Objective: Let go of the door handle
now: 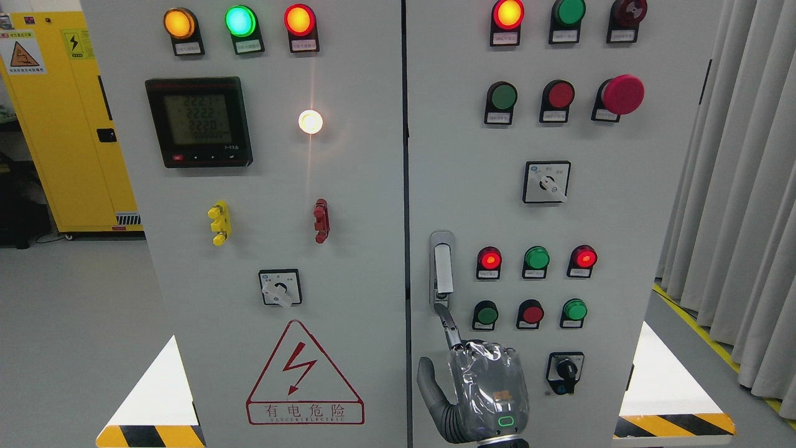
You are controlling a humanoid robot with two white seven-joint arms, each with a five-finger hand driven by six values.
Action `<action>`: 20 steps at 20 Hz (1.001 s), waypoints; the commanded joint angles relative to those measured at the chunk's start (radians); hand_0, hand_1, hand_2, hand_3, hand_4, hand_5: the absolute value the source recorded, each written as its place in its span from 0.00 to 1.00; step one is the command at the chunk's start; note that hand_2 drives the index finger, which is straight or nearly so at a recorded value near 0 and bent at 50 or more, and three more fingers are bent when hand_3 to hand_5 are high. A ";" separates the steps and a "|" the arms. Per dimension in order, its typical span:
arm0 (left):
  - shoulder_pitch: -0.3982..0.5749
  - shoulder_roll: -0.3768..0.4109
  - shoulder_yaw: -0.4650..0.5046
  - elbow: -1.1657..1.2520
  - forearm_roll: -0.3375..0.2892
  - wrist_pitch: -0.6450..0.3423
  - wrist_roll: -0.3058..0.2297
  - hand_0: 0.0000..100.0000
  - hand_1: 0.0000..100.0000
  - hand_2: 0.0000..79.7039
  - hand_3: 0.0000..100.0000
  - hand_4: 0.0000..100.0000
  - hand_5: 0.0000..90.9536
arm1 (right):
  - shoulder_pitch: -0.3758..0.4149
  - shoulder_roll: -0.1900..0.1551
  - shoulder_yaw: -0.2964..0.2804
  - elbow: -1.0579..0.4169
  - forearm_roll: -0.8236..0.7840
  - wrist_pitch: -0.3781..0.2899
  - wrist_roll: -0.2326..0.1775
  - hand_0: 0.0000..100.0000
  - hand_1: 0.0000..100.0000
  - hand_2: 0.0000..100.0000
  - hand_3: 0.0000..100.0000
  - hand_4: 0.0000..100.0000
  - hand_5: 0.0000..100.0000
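grey cabinet door (622, 249) is faced, curtain (734, 186) seen at right; swung-out door handle (449, 320) is pressed by one finger of the right hand (482, 389).

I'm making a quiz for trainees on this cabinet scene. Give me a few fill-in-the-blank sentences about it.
1. One finger of the hand presses the lower end of the door ____.
2. The big mushroom button is coloured ____.
3. The warning triangle shows a lightning ____.
4. The cabinet behind, at the left, is coloured ____.

Missing words: handle; red; bolt; yellow
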 commanded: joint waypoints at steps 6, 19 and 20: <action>0.000 -0.001 0.000 -0.015 0.000 0.000 0.000 0.12 0.56 0.00 0.00 0.00 0.00 | 0.027 -0.001 0.002 -0.048 -0.002 -0.001 -0.009 0.71 0.42 0.29 1.00 1.00 1.00; 0.000 0.001 0.000 -0.015 0.000 0.000 0.000 0.12 0.56 0.00 0.00 0.00 0.00 | 0.096 0.000 -0.013 -0.158 -0.005 -0.031 0.006 0.87 0.32 0.79 1.00 1.00 1.00; 0.000 -0.001 0.000 -0.015 0.000 0.000 0.000 0.12 0.56 0.00 0.00 0.00 0.00 | 0.097 0.000 -0.013 -0.163 -0.005 -0.031 0.014 0.84 0.32 0.81 1.00 1.00 1.00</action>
